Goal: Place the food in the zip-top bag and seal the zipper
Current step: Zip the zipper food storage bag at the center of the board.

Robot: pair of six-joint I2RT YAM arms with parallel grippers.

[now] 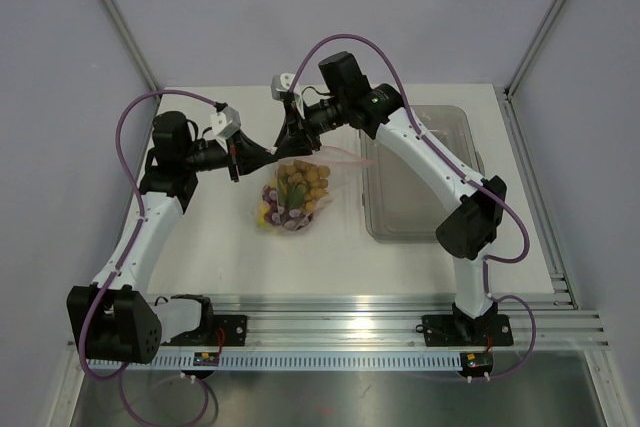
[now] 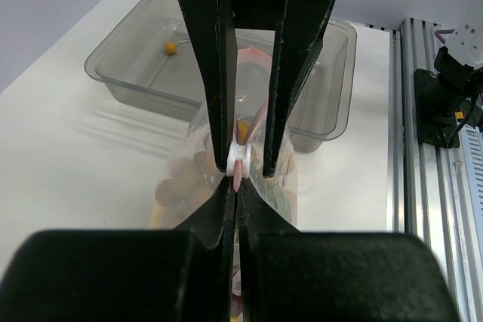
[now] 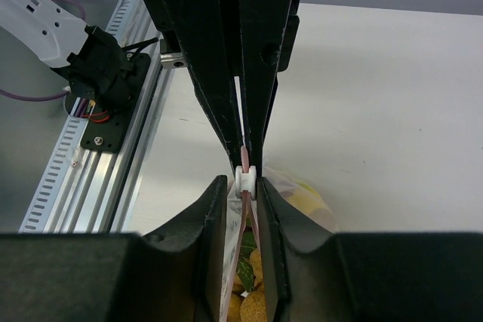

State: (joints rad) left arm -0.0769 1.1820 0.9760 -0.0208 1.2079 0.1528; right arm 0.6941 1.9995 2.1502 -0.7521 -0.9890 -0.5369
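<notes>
Clear dotted zip-top bag, stuffed with food, pink zipper strip

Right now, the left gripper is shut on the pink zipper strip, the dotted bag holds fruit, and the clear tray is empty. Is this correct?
Not quite: the clear tray is not empty. The left wrist view shows one small orange fruit lying in it. The rest holds: the left gripper is shut on the pink zipper strip and the dotted bag holds fruit.
</notes>
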